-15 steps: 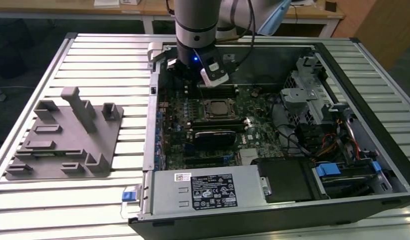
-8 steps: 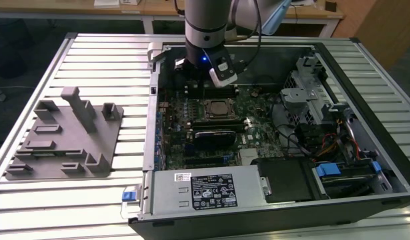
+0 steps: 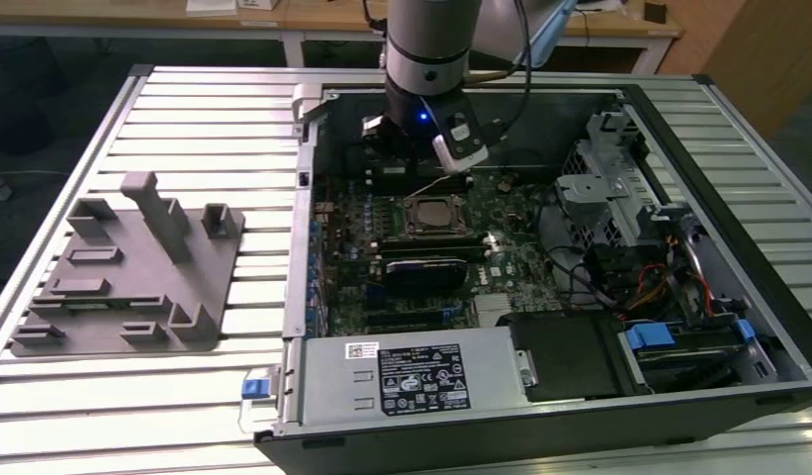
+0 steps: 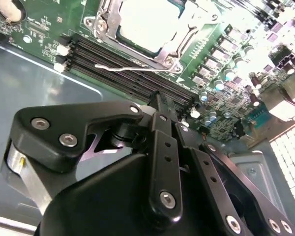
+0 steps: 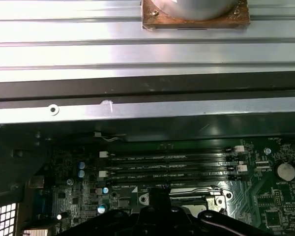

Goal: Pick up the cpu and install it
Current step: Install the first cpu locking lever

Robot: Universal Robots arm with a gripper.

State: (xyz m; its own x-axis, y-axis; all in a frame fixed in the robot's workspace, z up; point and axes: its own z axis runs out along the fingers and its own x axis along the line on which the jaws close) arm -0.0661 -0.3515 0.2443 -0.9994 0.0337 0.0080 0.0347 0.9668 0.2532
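The exterior view shows an open computer case [image 3: 722, 327] lying on a slatted metal table [image 3: 181, 109], with the robot arm [image 3: 429, 49] reaching down into the case from the far side. The gripper [image 3: 408, 166] hangs above the motherboard [image 3: 419, 247], over the memory slots [image 3: 408, 183] just beyond the processor socket. The cpu [image 3: 433, 211] sits in that socket, its silvery top plate facing up, just beside the gripper on the side nearer the power supply [image 3: 406, 371]; it is apart from the gripper, not touching it. In the second wrist view the cpu [image 4: 148, 23] lies within the metal socket frame [image 4: 174, 46], beyond the gripper's black linkage [image 4: 162, 147], with a thin wire lever [image 4: 132, 67] between the two. The fingers are pressed together, with nothing between them. A grey fixture plate [image 3: 122, 282] rests on the table to the exterior view's left, well apart from the case.
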